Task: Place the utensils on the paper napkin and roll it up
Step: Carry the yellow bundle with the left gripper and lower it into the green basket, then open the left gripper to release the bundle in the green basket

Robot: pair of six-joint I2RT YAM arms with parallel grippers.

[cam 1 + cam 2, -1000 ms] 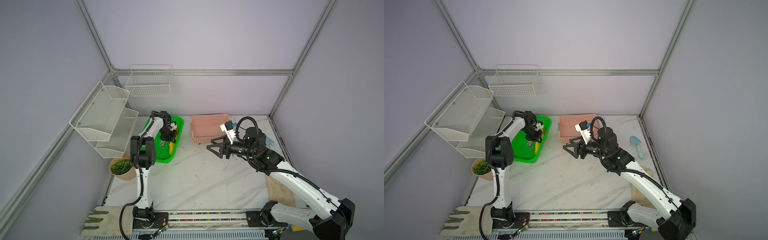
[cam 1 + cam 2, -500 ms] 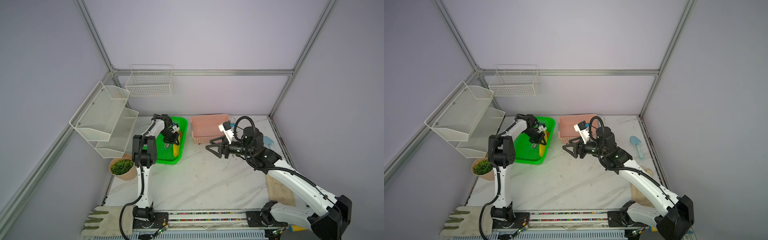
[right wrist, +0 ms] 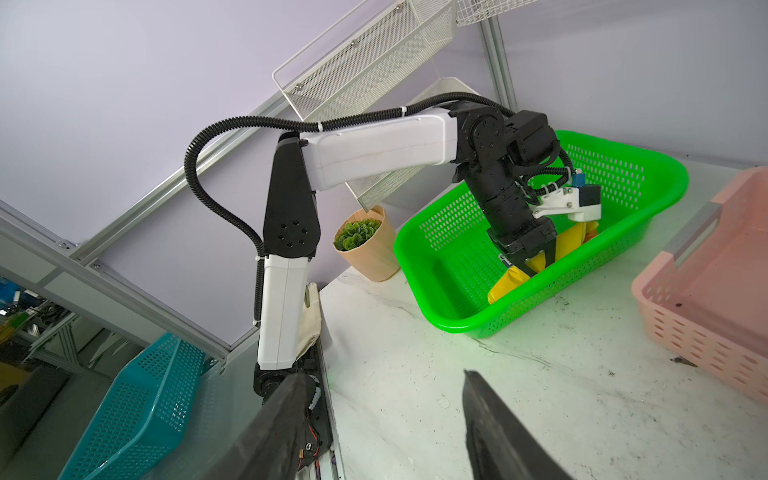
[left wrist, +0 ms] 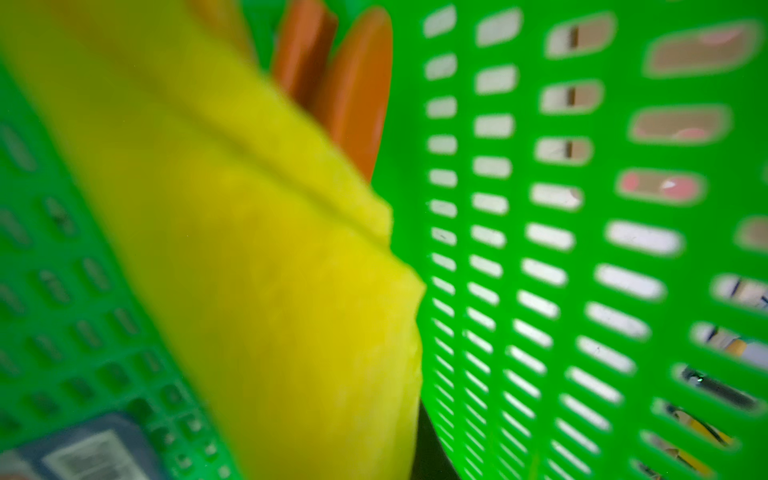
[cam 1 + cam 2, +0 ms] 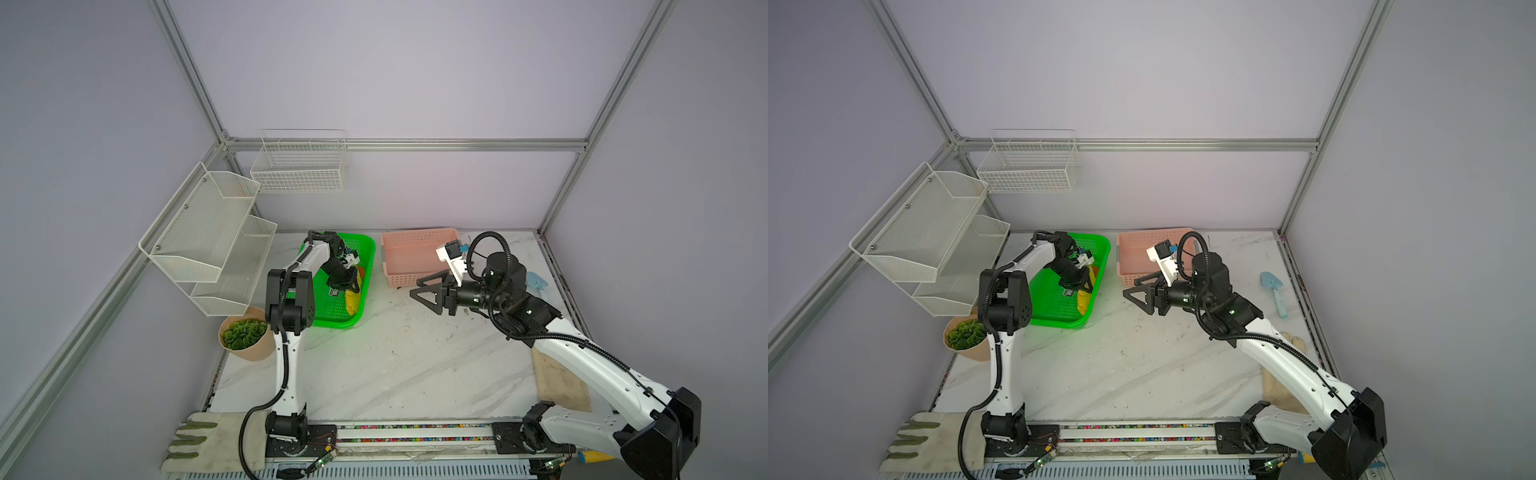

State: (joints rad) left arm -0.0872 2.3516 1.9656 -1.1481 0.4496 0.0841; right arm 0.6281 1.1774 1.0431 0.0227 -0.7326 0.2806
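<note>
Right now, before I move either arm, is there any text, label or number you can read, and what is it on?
Nothing can be read outright.
White printed label with barcode-like marks: on a small dark card lying on the floor of the green basket, beside the rolled paper napkin. It is too blurred in the left wrist view and too small in both top views.
No other lettering shows.

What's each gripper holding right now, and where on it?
Right gripper: nothing, jaws open. Left gripper straddles the rolled yellow napkin around its middle, inside the green basket; whether it actually grips cannot be told.
</note>
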